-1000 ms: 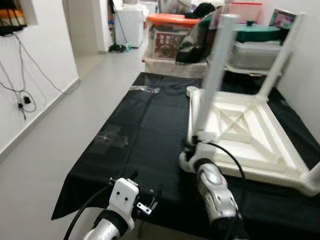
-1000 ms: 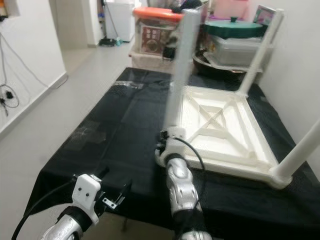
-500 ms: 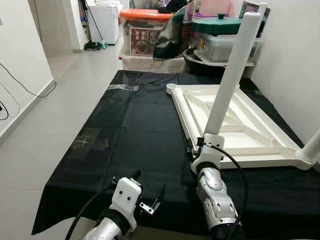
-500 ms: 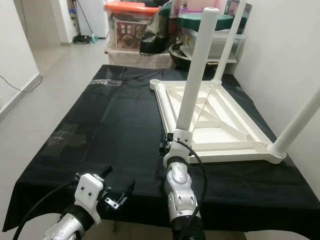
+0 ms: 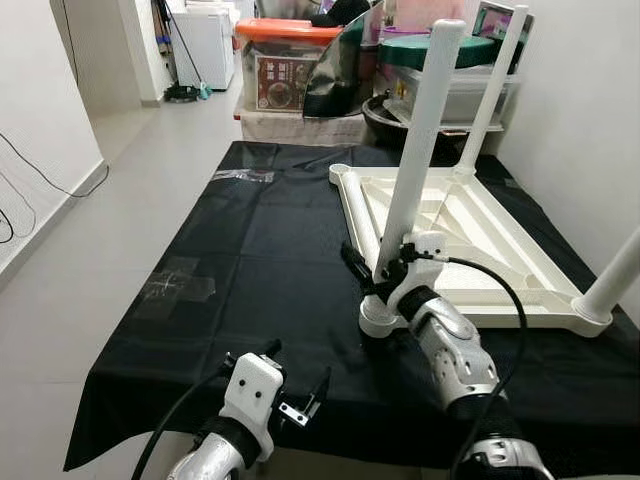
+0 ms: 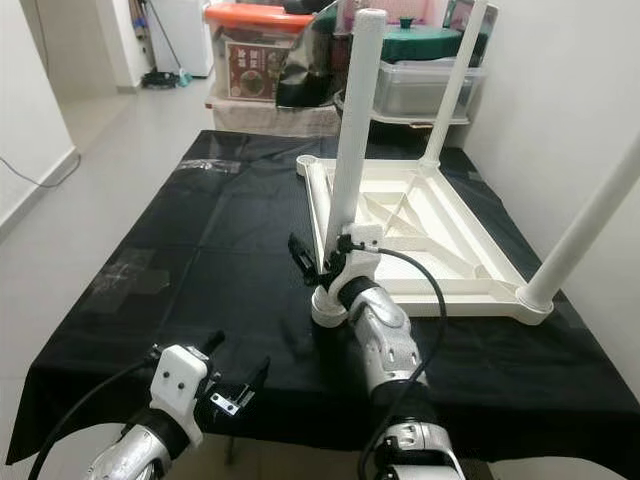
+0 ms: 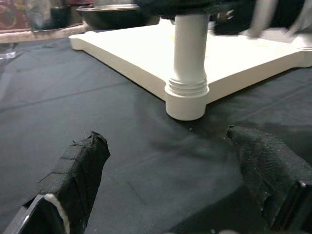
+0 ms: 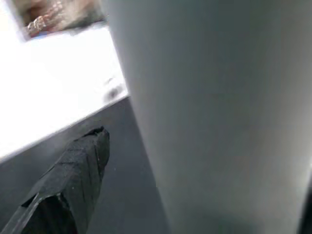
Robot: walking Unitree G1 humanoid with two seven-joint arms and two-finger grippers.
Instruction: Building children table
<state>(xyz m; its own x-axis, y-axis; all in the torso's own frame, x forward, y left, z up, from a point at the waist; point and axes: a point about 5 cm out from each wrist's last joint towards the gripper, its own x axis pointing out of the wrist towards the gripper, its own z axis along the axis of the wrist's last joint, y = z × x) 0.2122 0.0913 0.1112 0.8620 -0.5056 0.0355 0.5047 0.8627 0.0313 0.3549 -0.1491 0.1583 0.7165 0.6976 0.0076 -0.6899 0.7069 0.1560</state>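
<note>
A white children's table [image 5: 470,230] lies upside down on a black cloth [image 5: 260,250]. A white leg [image 5: 415,140] stands in its near-left corner socket [image 5: 378,318]. My right gripper [image 5: 378,265] straddles this leg low down, open, with one black finger [image 5: 352,262] standing off the leg's left side. In the right wrist view the leg [image 8: 219,122] is very close, with a gap to the finger [image 8: 73,180]. Two more legs stand at the far-right [image 5: 495,80] and near-right [image 5: 615,285] corners. My left gripper [image 5: 298,383] hovers open over the cloth's front edge, facing the leg's base [image 7: 187,92].
The far-left corner socket [image 5: 342,172] holds no leg. Storage boxes and bins [image 5: 285,65] are stacked beyond the cloth. A white wall [image 5: 590,130] runs close along the right. Bare floor [image 5: 90,250] lies to the left. A taped patch [image 5: 180,285] marks the cloth.
The head camera has shifted. My right wrist has swung round to the right side of the near-left leg, and one finger now pokes out to the leg's left. The left gripper has stayed put.
</note>
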